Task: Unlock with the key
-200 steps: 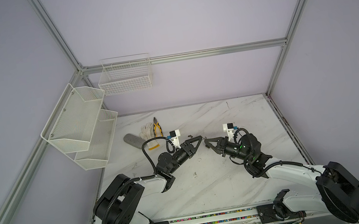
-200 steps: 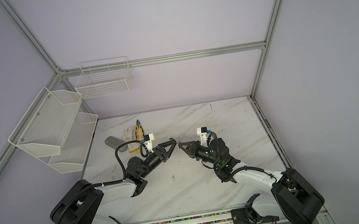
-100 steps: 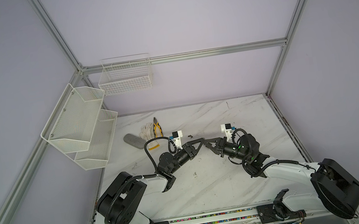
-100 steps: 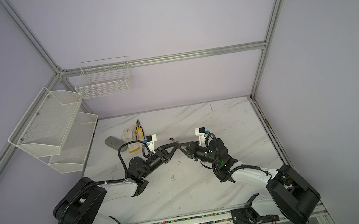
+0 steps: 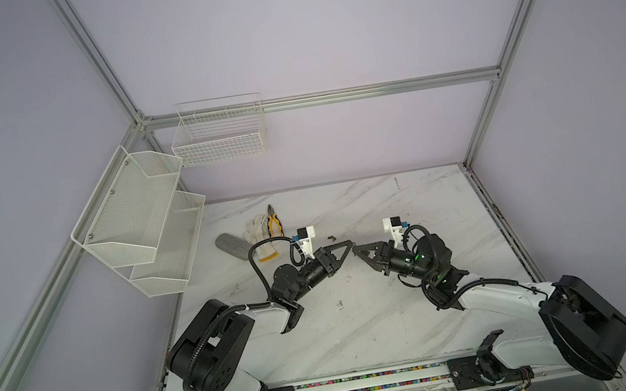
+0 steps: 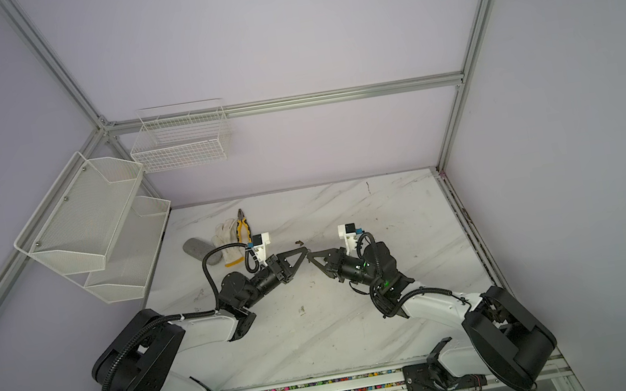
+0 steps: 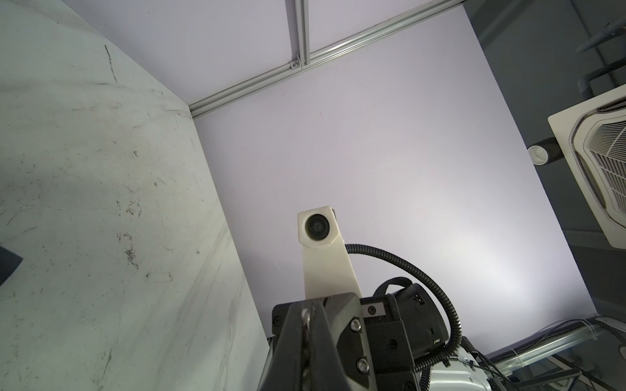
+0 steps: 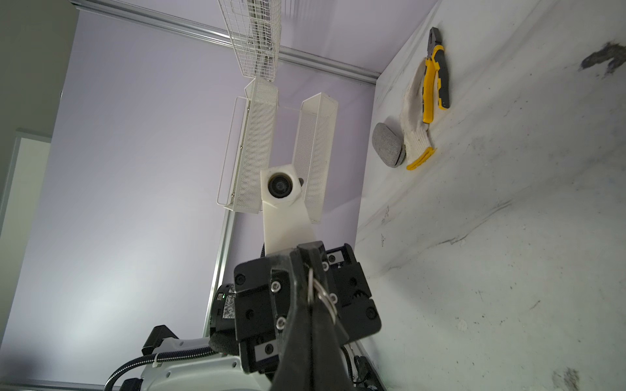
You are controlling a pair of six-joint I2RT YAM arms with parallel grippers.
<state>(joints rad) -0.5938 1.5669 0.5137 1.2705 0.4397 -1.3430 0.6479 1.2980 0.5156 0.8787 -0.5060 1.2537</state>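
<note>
Two grippers meet tip to tip, right of the yellow-handled pliers [image 5: 274, 225].
The black left gripper [image 5: 349, 246] clenches the tiny silvery metal key [image 8: 310, 287]; the black right gripper [image 5: 354, 248] clenches it too, above the white marble table [image 5: 367, 344].

Thing: the key [image 8: 310, 288], tiny, silvery metal, with a thin silver split ring through its head.
Where: off the table, in the air above its middle, where the tips of the left end effector [image 5: 349, 245] and the right end effector [image 5: 354, 248] meet.
Grip: pinched edge-on in the seam of the right fingers, ring hanging free beside them; a silvery sliver [image 7: 306, 320] also shows between the closed left fingers.
Top views: too small to make out.
</note>
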